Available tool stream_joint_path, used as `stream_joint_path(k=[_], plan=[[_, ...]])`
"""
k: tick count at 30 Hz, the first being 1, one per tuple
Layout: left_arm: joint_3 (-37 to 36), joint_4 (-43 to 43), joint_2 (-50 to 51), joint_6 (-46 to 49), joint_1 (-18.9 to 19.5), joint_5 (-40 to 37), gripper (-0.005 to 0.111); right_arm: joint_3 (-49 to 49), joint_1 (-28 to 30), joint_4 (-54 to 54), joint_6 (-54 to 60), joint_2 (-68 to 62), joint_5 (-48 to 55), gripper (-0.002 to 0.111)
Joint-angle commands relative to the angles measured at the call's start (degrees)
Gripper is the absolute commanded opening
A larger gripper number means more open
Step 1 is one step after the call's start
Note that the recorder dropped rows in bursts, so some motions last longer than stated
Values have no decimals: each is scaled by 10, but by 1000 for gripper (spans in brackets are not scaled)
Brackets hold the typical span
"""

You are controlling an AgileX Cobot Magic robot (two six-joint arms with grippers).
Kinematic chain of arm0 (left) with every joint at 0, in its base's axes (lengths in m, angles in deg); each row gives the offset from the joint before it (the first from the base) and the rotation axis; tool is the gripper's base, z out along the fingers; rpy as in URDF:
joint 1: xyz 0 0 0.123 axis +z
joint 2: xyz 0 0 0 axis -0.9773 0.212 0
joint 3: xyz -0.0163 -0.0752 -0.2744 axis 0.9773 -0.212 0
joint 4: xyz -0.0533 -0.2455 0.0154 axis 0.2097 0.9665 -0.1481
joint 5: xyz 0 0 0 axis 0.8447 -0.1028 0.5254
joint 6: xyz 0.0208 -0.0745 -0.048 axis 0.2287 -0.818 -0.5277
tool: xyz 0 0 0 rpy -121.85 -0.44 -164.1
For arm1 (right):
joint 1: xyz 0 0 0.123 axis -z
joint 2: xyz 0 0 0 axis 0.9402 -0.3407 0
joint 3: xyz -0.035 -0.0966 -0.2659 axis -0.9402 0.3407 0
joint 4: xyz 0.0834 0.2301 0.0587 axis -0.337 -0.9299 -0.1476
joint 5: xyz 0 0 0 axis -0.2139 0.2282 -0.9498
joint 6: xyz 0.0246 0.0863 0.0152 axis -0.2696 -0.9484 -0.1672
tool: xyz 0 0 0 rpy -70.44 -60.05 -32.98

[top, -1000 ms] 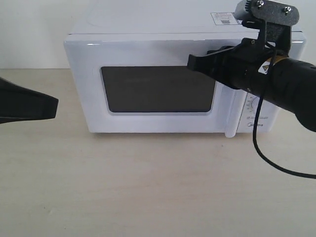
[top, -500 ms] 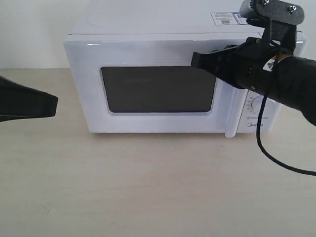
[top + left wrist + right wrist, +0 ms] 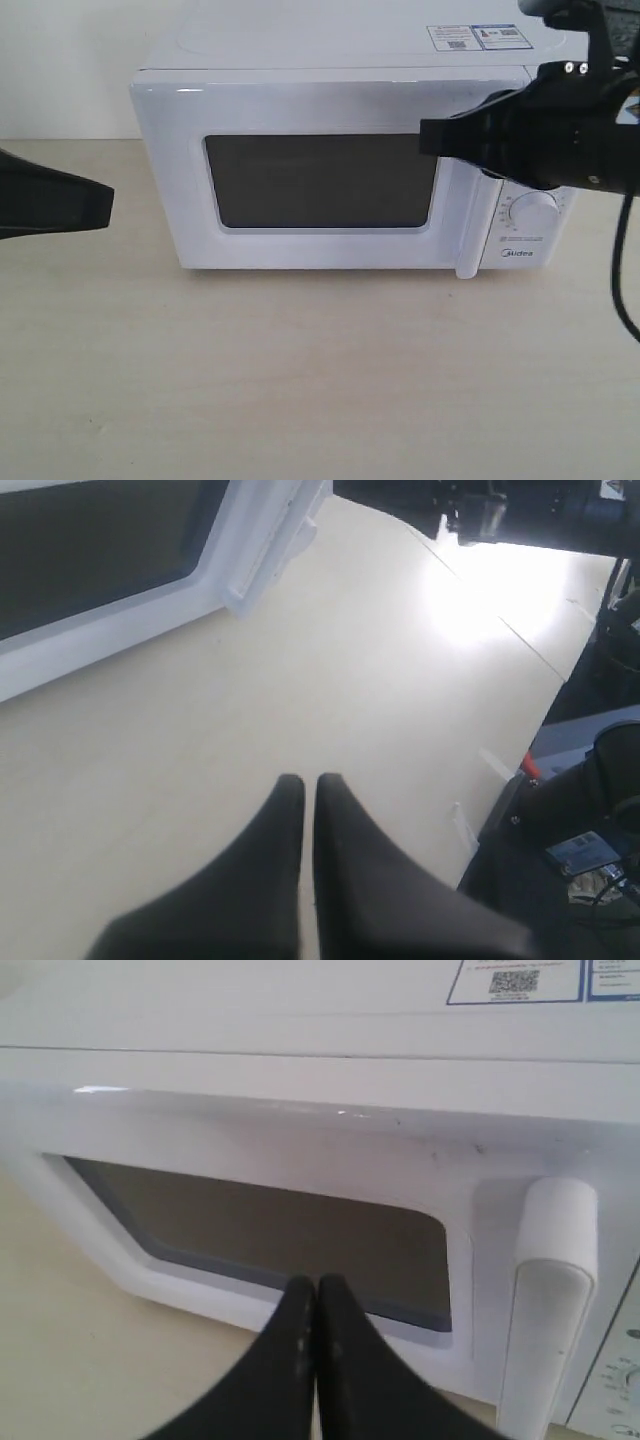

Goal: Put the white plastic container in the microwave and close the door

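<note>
Right claw (image 3: 316, 1282), fingers (image 3: 288, 1345) together, empty, before white microwave (image 3: 300, 40), door (image 3: 320, 105) flush, window (image 3: 320, 180) dark.

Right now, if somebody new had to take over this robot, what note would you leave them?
Left gripper: shut, empty, off to the left of the microwave.
Right gripper: shut, empty, in front of the door near its handle.
Door is closed. The white plastic container is nowhere in view; the dark window hides the inside, so confirm it is in there. If so, nothing is left.
</note>
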Motion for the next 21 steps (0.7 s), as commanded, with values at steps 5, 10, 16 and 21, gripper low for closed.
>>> stream_joint_path(k=[5,10,16,21], plan=[[3,14,-57,-8,-2,1,4,-3,1,7,22,150,174,0],[3,14,-74,-35,-2,-2,4,-3,1,5,22,202,230,0],[3,31,-75,-48,-2,-71,4,-3,1,3,21,238,347,0],[3,93,-106,-7,-2,-77,4,-3,1,3,21,238,372,0]])
